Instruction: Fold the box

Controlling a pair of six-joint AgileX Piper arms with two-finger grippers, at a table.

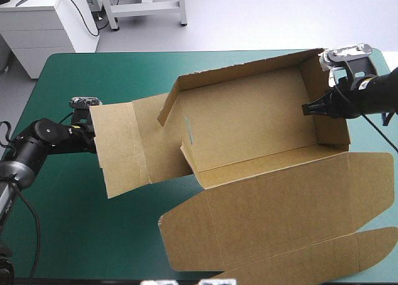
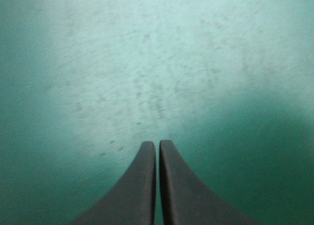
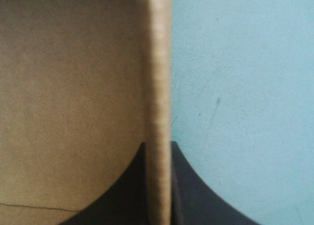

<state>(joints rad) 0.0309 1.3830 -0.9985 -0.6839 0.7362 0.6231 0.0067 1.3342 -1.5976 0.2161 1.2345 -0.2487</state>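
The brown box (image 1: 249,123) lies in the middle of the table, its far wall and right wall (image 1: 331,126) raised. Its lid (image 1: 280,216) lies flat toward the near right. A left flap (image 1: 118,148) tilts up over my left arm. My right gripper (image 1: 309,109) is shut on the right wall's top edge (image 3: 158,63), one finger inside the box and one outside. My left gripper (image 2: 157,144) is shut with nothing in it, low over the teal-green cover (image 2: 147,77). In the high view the left flap hides its fingertips.
The lid's curved end flap (image 1: 348,254) reaches the table's near right corner. An inner flap (image 1: 168,107) stands loose at the box's left end. Bare teal-green cover (image 1: 74,235) shows at the near left and along the far edge.
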